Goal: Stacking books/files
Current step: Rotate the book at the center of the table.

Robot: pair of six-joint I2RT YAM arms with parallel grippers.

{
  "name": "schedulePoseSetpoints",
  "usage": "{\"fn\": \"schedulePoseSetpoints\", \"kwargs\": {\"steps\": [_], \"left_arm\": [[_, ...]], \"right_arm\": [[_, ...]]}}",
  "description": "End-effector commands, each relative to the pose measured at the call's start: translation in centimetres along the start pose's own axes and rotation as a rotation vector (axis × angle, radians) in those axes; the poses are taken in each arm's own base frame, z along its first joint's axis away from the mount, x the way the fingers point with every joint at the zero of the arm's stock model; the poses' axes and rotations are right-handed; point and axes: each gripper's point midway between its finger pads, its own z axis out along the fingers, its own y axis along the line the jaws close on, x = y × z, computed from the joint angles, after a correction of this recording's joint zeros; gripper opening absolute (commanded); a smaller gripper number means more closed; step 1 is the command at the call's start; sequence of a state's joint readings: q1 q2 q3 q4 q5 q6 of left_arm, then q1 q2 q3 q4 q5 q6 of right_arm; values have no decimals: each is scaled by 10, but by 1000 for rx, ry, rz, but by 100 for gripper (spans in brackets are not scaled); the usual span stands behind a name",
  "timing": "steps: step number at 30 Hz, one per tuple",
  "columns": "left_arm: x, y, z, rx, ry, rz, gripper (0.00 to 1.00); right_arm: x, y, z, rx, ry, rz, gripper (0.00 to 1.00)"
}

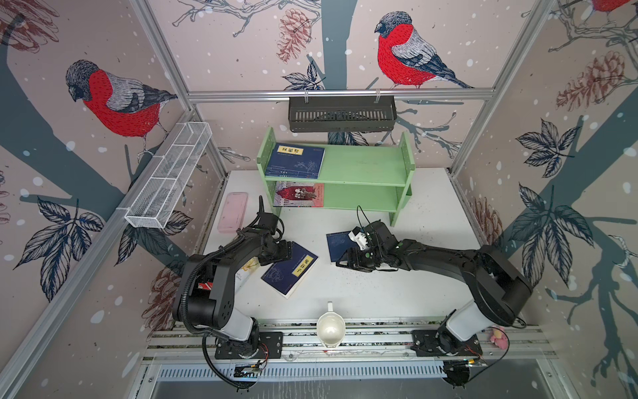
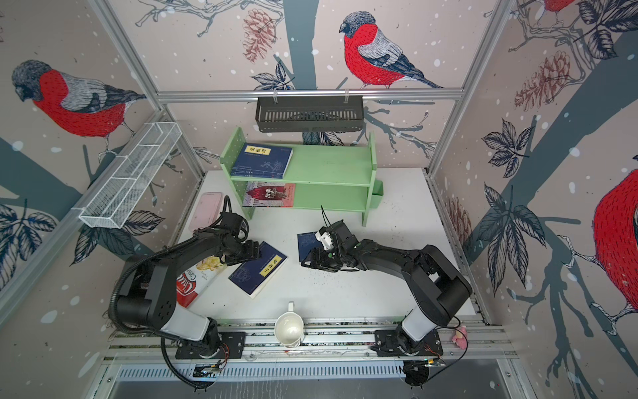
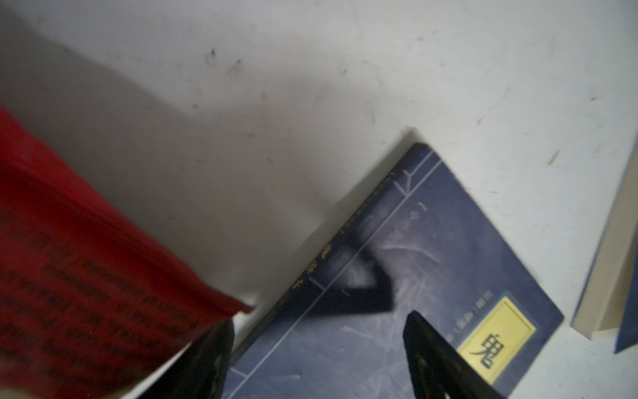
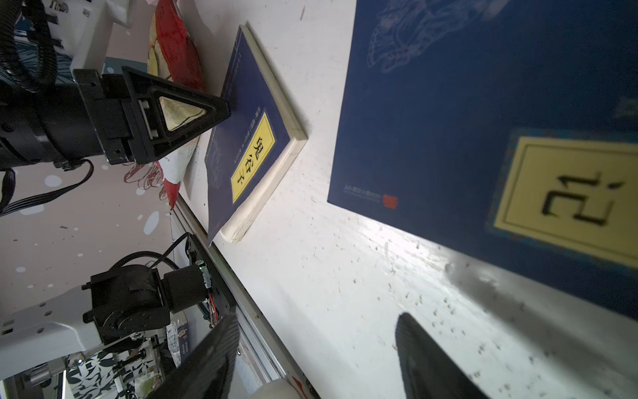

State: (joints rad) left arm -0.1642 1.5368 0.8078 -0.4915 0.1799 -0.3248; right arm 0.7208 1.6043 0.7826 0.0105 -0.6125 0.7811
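In both top views, the left tool (image 1: pixel 288 251) is being held wide over the upper corner of a navy book (image 1: pixel 290 270) lying askew on the desk (image 1: pixel 397 286), left of centre. Nothing is being gripped. In the left wrist view its fingers (image 3: pixel 435 359) are being shown apart above the cover, with a red bag (image 3: pixel 86 262) just beside it. The right tool (image 1: pixel 345 262) is also being held wide and empty over bare desk, just beside the lower edge of a second navy book (image 1: pixel 338 243), right of centre. A third navy book (image 1: pixel 297 160) is lying on the top board of the green shelf (image 1: pixel 366 165), and a pink book (image 1: pixel 299 195) on the lower board.
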Motion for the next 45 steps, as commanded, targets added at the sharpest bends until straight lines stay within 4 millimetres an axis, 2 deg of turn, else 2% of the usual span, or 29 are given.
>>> {"fn": "schedulePoseSetpoints", "kwargs": {"steps": [1,6,10,13,16,18,21,23,25,27,30,34,37,41,45], "left_arm": [[9,1,8,-9,39,4,76],[24,-23,18,124,117,-12,72],[33,-56,17,233,145,27,70],[35,-77,16,294,172,51,70],[30,-84,15,305,182,69,70],[22,-81,11,268,172,104,71],[-2,-79,-8,224,86,166,75],[-16,-77,-24,188,16,211,77],[-20,-71,-36,150,-22,220,79],[-15,-64,-41,122,-32,206,80],[1,-43,-36,55,26,95,80],[0,-23,-38,21,6,-5,81],[14,-21,-31,75,58,-57,81],[46,-20,-17,138,125,-108,80],[52,-18,-16,146,129,-119,80]], "right_arm": [[-3,10,4,-52,8,-40,73],[-3,12,9,-71,24,-40,73],[-5,13,13,-78,37,-38,73],[-7,15,18,-94,52,-33,72],[-7,15,24,-88,74,-29,72],[-5,11,25,-67,88,-25,72],[-4,7,17,-26,77,-22,71],[-2,13,12,-40,75,-20,71],[7,18,15,-46,108,-22,71],[19,18,20,-41,150,-17,72],[32,17,27,-36,191,6,72],[43,17,35,-25,233,14,72],[43,19,39,-23,236,20,73],[38,18,47,-33,232,28,73],[34,17,54,-37,227,38,73]]}}
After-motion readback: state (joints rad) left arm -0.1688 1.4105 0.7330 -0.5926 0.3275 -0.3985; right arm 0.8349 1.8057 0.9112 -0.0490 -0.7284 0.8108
